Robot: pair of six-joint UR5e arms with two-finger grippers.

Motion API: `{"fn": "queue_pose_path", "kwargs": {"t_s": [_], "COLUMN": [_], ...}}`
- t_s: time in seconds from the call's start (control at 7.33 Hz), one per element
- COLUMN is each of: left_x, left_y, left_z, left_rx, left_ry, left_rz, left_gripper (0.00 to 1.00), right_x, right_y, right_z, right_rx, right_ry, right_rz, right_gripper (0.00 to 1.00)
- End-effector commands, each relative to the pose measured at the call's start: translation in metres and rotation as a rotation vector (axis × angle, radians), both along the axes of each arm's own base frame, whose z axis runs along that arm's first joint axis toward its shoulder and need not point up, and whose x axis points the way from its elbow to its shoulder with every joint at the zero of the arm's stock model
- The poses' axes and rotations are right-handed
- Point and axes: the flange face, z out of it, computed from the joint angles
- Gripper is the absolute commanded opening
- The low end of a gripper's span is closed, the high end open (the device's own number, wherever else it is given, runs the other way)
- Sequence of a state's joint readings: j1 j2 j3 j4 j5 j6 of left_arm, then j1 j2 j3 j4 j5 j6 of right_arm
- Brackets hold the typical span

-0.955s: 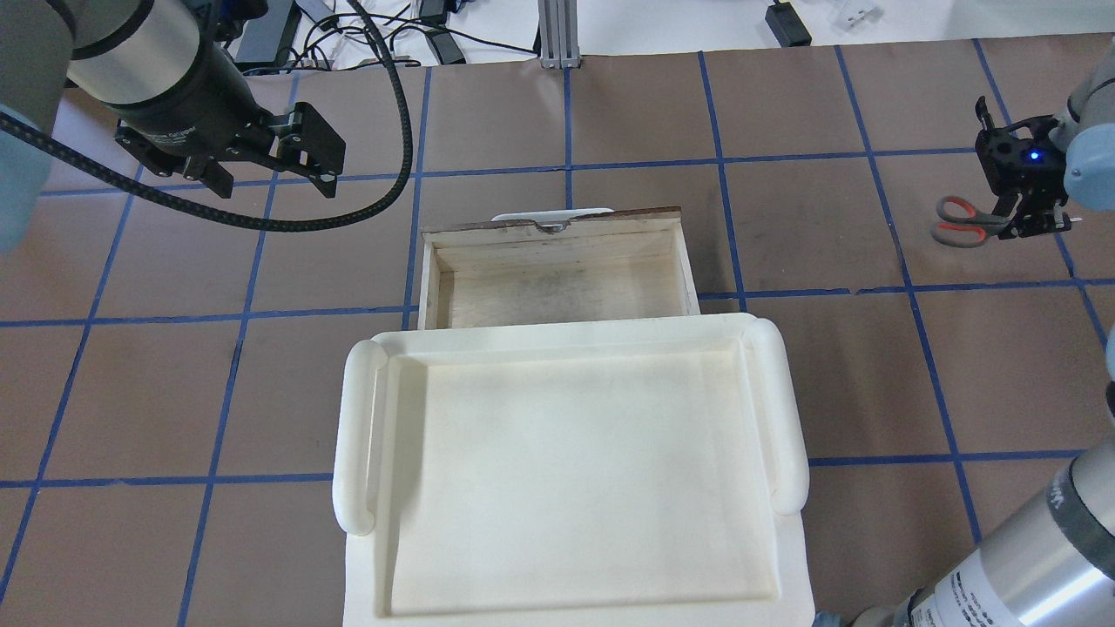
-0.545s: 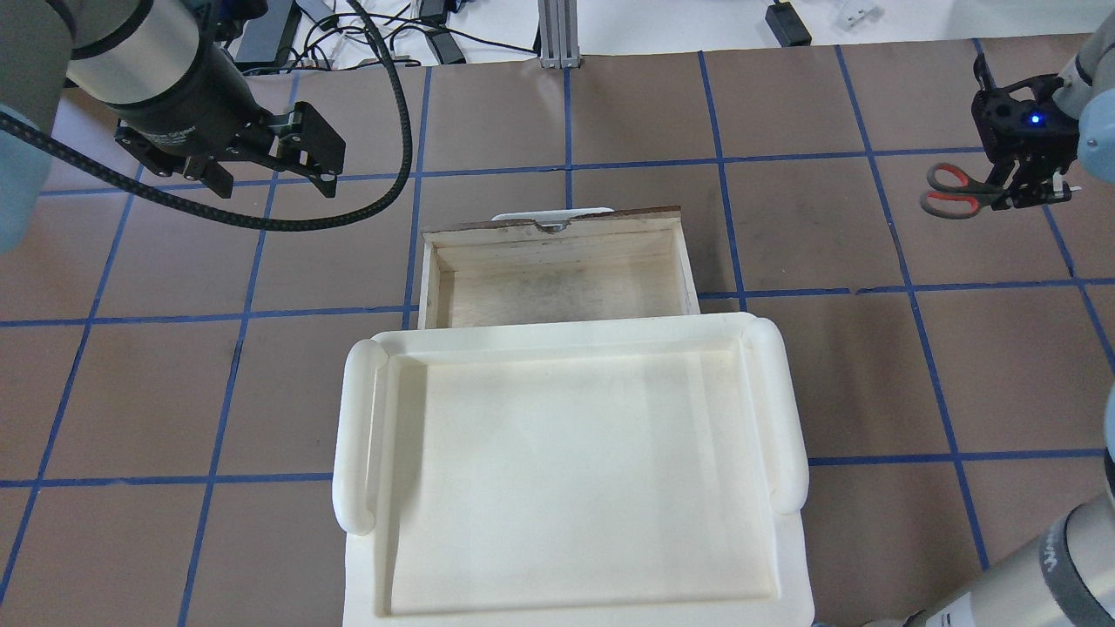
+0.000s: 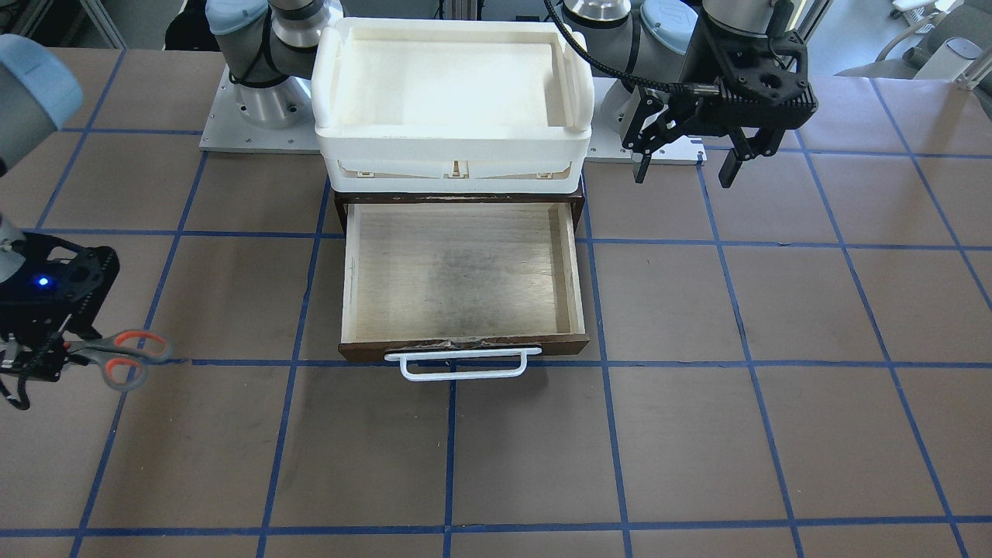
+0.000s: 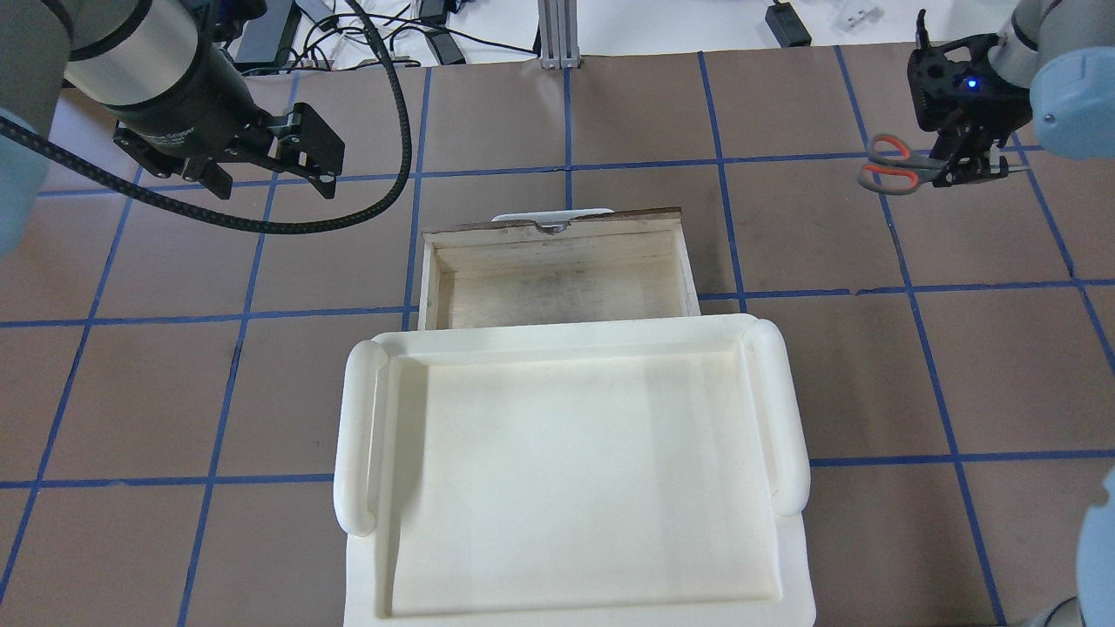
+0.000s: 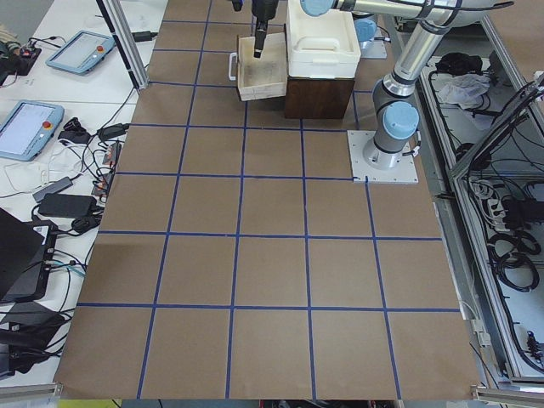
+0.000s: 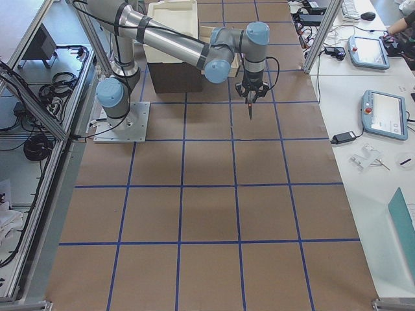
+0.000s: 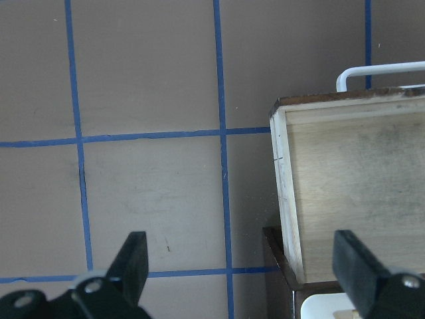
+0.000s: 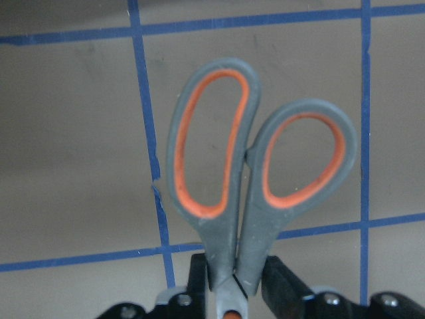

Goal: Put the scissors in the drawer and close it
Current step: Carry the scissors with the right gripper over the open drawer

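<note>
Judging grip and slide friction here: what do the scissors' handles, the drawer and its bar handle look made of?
Scissors: handles look matte grey plastic, orange-red lining inside the loops, possibly rubbery. Drawer: pale plywood inside, grain and smudges visible; dark brown front. Bar handle: smooth white, painted metal or plastic, cannot tell.

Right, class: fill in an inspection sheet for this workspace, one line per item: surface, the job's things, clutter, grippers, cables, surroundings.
Surface: table covered in brown sheet with a blue tape grid.
Job's things: scissors held near the pivot, handles sticking out, far from the drawer; drawer pulled open, scissors not in it.
Clutter: white tray on top of the unit above the drawer; nothing else seen on the table.
Grippers: right gripper jaws shut on scissors; left gripper jaws open, holding nothing.
Cables: black hose looping from the left arm; loose cables past the table's far edge.
Surroundings: tablets on the side benches.
</note>
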State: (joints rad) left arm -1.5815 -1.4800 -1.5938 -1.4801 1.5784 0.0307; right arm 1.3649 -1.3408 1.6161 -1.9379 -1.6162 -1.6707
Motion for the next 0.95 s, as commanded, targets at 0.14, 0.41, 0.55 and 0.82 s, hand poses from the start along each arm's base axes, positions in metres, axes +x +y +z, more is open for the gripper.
{"fn": "queue_pose_path", "kwargs": {"t_s": [0.14,0.41,0.55,0.82], "left_x": [0.000,0.000,0.000,0.000], "left_y": [0.001,0.001,0.001,0.001], "left_z": [0.001,0.001,0.001,0.001], "left_rx": [-0.001,-0.001,-0.003,-0.003], "left_ry": [0.000,0.000,0.000,-0.002], "left_rz": [0.000,0.000,0.000,0.000], "left_gripper": [1.00,1.00,1.00,1.00], "right_x": [0.131,0.207,0.228,0.276], "right_y": [0.020,0.043,0.056,0.078], "right_z": [0.007,0.002,-0.001,-0.004], "right_rx": [-0.004,0.008,0.041,0.062], "right_ry": [-0.026,-0.031,-0.032,-0.069], "right_rz": [-0.069,-0.058,-0.075,-0.020], "right_gripper": [0.00,0.00,0.00,0.00]}}
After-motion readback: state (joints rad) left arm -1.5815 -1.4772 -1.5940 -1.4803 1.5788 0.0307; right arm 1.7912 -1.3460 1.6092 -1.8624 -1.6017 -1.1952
